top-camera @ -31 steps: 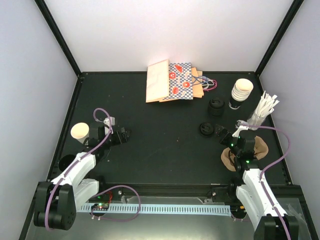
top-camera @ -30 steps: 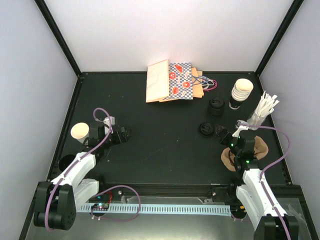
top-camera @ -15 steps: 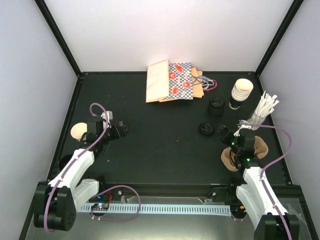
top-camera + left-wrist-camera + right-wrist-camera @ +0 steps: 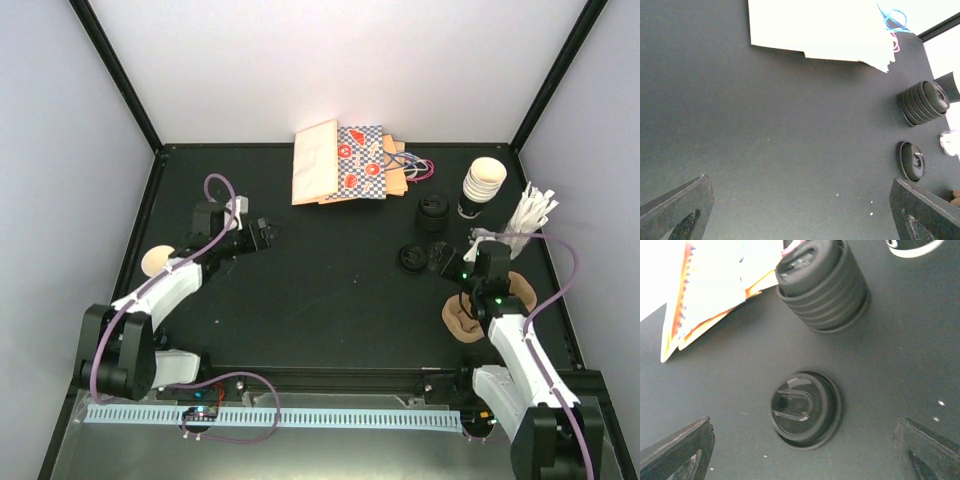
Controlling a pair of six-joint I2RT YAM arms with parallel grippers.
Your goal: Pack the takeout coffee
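Observation:
The takeout coffee cup [image 4: 153, 262] is a small paper cup, cream inside and without a lid, at the table's left, partly behind my left arm. A single black lid [image 4: 412, 258] lies flat at the right; it also shows in the right wrist view [image 4: 806, 409] and the left wrist view [image 4: 911, 161]. The patterned paper bag [image 4: 345, 165] leans against the back wall. My left gripper [image 4: 264, 235] is open and empty, right of the cup and apart from it. My right gripper [image 4: 438, 259] is open and empty just right of the lid, which sits between its fingers [image 4: 675, 452] in its view.
A stack of black lids [image 4: 433, 213] stands behind the single lid and shows in the right wrist view [image 4: 822, 285]. A tall stack of cream cups [image 4: 483, 183], white stirrers [image 4: 530, 218] and a brown pulp carrier [image 4: 462, 320] stand at the right.
My left gripper has swung away from the cup, farther back and to the right. My right gripper has barely moved, staying beside the single lid.

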